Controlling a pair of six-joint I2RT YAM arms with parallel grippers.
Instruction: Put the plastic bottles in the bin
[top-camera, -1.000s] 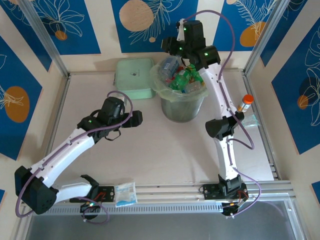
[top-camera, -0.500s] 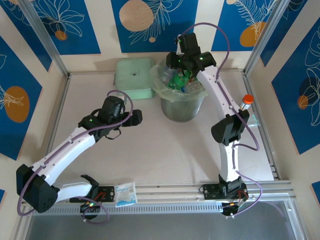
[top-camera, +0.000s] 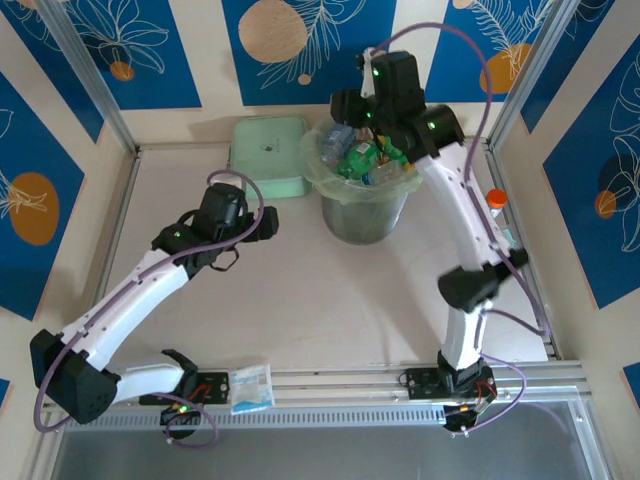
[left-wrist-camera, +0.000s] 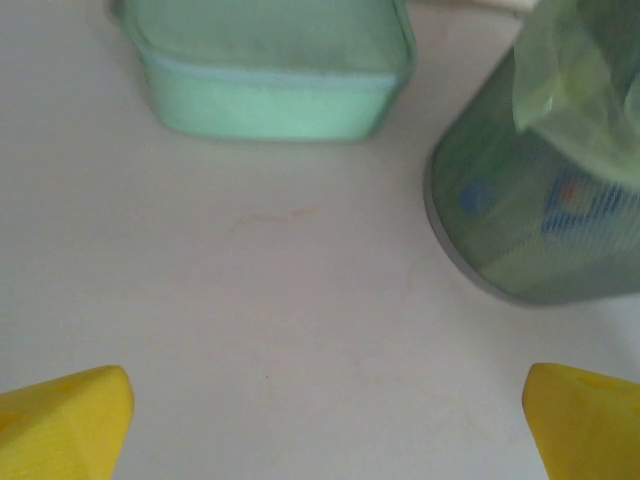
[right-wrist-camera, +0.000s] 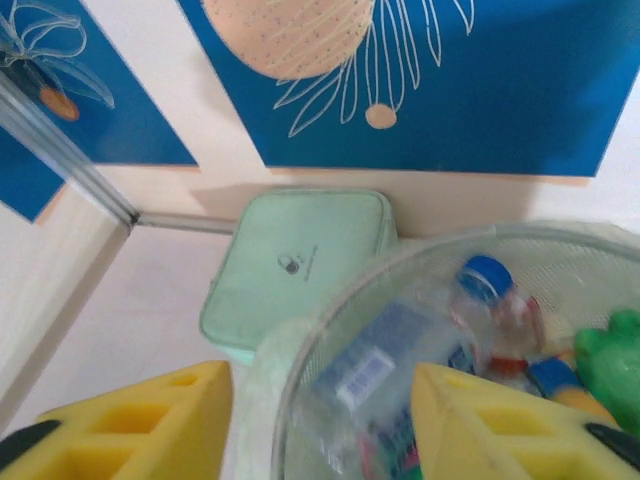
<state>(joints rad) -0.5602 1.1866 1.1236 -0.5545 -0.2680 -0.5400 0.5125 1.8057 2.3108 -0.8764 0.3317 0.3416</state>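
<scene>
Right arm stretched far across, right claw (right-wrist-camera: 320, 420) parted and empty above the bin (top-camera: 366, 218) rim; plastic bottles (top-camera: 362, 158) piled inside. Left arm bent low, left claw (left-wrist-camera: 325, 415) wide over the bench (left-wrist-camera: 280, 300) (green box (left-wrist-camera: 270, 110) ahead).

I can read no word, number or brand from my seat. The nearest thing to a sign is a small dark emblem (right-wrist-camera: 289, 263) on the lid of the pale green box (right-wrist-camera: 300, 240), just left of the bin (right-wrist-camera: 330, 305). A line of tiny print runs beside the emblem, too small to make out. Inside the bin, a clear bottle (right-wrist-camera: 420, 320) with a blue cap carries a blue label with a white panel of fine dark print, blurred beyond reading. Through the bin's wall, the left wrist view gives blue and orange label patches (left-wrist-camera: 590, 215), all smeared. The white-blue packet (top-camera: 252, 388), well apart from the bin at the desk's near edge, shows no legible print.
</scene>
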